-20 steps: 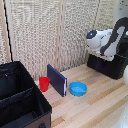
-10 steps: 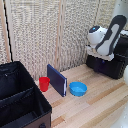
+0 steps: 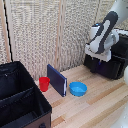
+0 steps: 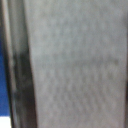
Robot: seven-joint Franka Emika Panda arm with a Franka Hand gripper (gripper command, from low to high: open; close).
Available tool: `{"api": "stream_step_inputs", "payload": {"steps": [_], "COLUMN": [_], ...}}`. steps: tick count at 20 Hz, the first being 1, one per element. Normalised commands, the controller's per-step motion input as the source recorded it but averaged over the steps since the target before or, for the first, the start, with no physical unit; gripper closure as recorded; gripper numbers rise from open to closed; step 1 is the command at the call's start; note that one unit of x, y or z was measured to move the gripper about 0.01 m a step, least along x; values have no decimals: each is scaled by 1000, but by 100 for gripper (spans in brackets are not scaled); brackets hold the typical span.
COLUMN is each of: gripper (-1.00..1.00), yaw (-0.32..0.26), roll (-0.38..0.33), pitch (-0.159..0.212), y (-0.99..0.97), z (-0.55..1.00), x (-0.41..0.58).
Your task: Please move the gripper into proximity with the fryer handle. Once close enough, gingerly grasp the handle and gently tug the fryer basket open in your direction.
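Over the last second I have moved the hand (image 3: 98,55) level away from the fryer body, pulling the basket; it now hangs just above and in front of the fryer basket (image 3: 106,65), at the exterior view's right. I can't pick out the fryer handle: the arm covers that part of the front. Fingers spread or pressed together? Cannot tell. Wrist view is a blurred grey surface, no help. Red cup (image 3: 44,83), dark-blue slab (image 3: 57,79) and blue bowl (image 3: 78,89) sit untouched on the wooden surface (image 3: 100,102). Judgement: approach done, grasp most likely made.
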Motion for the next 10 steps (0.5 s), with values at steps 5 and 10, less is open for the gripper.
{"api": "stream_step_inputs", "payload": {"steps": [5,10], "gripper": [100,100], "yaw": [-68,-60], "roll": [1,0], "pitch": [-137,-42], "y": [932,915], "z": [-153,-214], "x": [129,310]}}
